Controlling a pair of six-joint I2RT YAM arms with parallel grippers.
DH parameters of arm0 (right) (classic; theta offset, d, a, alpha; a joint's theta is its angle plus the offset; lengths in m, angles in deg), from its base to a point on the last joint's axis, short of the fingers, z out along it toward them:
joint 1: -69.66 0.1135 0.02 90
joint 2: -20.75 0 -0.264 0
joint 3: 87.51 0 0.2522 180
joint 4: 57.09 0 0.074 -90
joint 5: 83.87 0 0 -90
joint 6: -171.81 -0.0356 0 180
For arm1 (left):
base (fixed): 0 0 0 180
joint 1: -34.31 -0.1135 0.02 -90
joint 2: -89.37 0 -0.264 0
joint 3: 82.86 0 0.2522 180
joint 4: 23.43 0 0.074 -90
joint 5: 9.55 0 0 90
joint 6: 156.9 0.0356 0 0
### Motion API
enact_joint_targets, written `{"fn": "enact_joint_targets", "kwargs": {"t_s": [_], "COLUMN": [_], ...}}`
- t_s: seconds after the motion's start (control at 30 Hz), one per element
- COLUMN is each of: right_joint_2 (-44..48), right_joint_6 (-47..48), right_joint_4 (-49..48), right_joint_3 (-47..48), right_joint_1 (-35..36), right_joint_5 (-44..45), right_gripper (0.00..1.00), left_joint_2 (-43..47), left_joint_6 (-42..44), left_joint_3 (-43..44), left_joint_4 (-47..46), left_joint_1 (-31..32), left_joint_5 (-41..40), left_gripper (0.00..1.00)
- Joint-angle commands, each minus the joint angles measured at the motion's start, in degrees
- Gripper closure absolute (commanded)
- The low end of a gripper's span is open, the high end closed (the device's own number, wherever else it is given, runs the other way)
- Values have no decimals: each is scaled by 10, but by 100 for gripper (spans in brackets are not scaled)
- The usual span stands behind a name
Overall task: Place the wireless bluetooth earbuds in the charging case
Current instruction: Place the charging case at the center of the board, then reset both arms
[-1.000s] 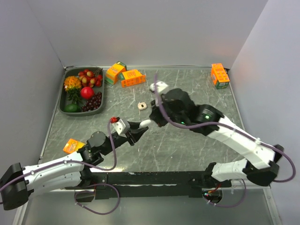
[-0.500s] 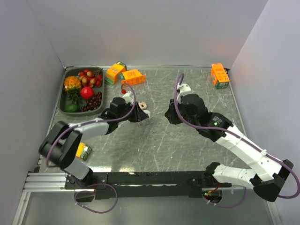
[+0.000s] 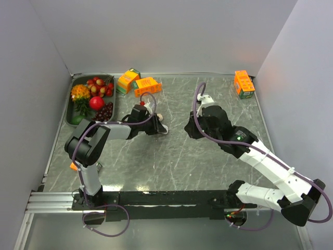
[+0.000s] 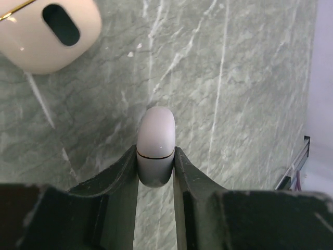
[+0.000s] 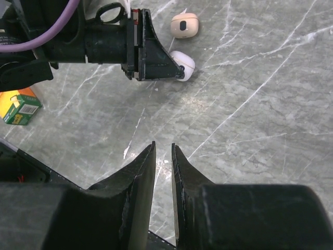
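Note:
My left gripper (image 4: 155, 151) is shut on a small white charging case (image 4: 155, 131) with a thin dark seam, its rounded end sticking out past the fingertips just above the marble table. A cream rounded case (image 4: 36, 44) with a dark oval slot lies close by, at the upper left of the left wrist view. From above, the white case (image 3: 164, 127) sits just in front of the cream one (image 3: 158, 117). My right gripper (image 5: 163, 147) hovers to the right (image 3: 190, 128) of them, jaws a narrow gap apart with nothing between. No earbuds show in any view.
A dark tray (image 3: 88, 126) of fruit stands at the back left. Orange boxes lie to the right of it (image 3: 147, 86) (image 3: 128, 79) and at the back right (image 3: 243, 84). A small orange-green box (image 5: 20, 107) lies near the left arm's elbow.
The left arm has swung away from the near edge toward the back, carrying the white case up to the cream one. The right gripper has backed off to the right and parted its jaws slightly.

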Motion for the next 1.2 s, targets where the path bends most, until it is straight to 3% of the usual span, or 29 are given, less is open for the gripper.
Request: {"fn": "enact_joint_targets", "kwargs": {"t_s": [0.0, 0.17, 0.3, 0.4, 0.67, 0.93, 1.0, 1.1, 1.17], "right_joint_2": [18, 18, 18, 18, 20, 31, 34, 47, 61], "right_joint_6": [3, 1, 0, 1, 2, 3, 5, 11, 13], "right_joint_4": [-23, -24, -22, -19, -18, -17, -17, -23, -28], "right_joint_3": [1, 0, 1, 5, 10, 5, 3, -7, -17], "right_joint_1": [-6, -8, -9, -9, -10, -10, -10, -10, -10], "right_joint_5": [-4, -8, -8, -4, -1, 6, 9, 13, 23], "right_gripper": [74, 73, 73, 73, 72, 71, 71, 66, 63], "left_joint_2": [-3, -12, -18, -12, 31, 171, 216, 285, 345], "left_joint_6": [3, 15, 19, 29, 52, 83, 90, 78, 46], "left_joint_3": [14, 12, 14, 20, -14, -48, -43, -38, -43], "left_joint_4": [38, 79, 98, 123, 161, 247, 269, 309, 319], "left_joint_1": [2, 2, 2, 2, -12, -46, -46, -45, -42], "left_joint_5": [-30, -47, -54, -63, -96, -167, -189, -224, -296], "left_gripper": [89, 79, 59, 50, 43, 31, 8, 5, 5]}}
